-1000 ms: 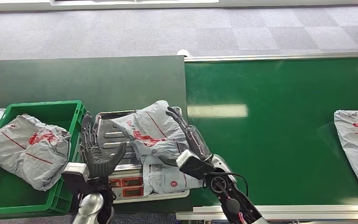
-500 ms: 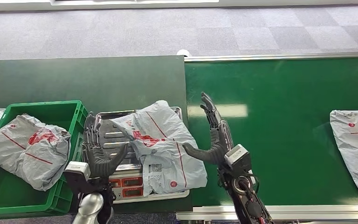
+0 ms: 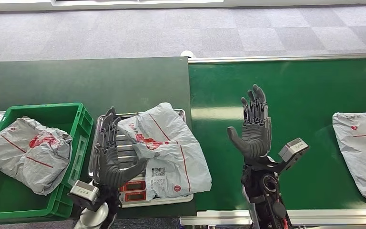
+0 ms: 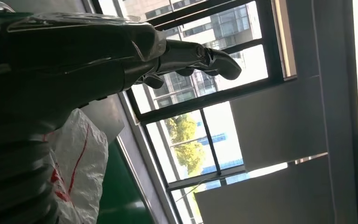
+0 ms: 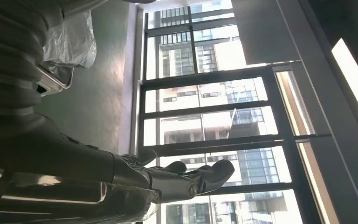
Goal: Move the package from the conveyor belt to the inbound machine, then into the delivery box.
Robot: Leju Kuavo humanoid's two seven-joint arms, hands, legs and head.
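A grey plastic package [image 3: 164, 148] with red markings lies on the metal tray of the inbound machine [image 3: 124, 185], label side facing up near its front. My left hand [image 3: 112, 157] is raised just left of the package, upright with fingers spread, holding nothing. My right hand [image 3: 253, 126] stands upright over the green conveyor belt [image 3: 290, 90], fingers apart and empty, well clear of the package. The left wrist view catches a part of the package [image 4: 77, 163] beside the hand [image 4: 121, 51].
A green delivery box [image 3: 71, 119] at the left holds another grey package [image 3: 28, 152]. A further grey package [image 3: 360, 148] lies on the belt at the right edge. The dark table [image 3: 86, 81] runs behind the machine.
My right hand pulled away from the package to the right and turned upright over the belt. My left hand rose beside the package. The package on the belt drifted left.
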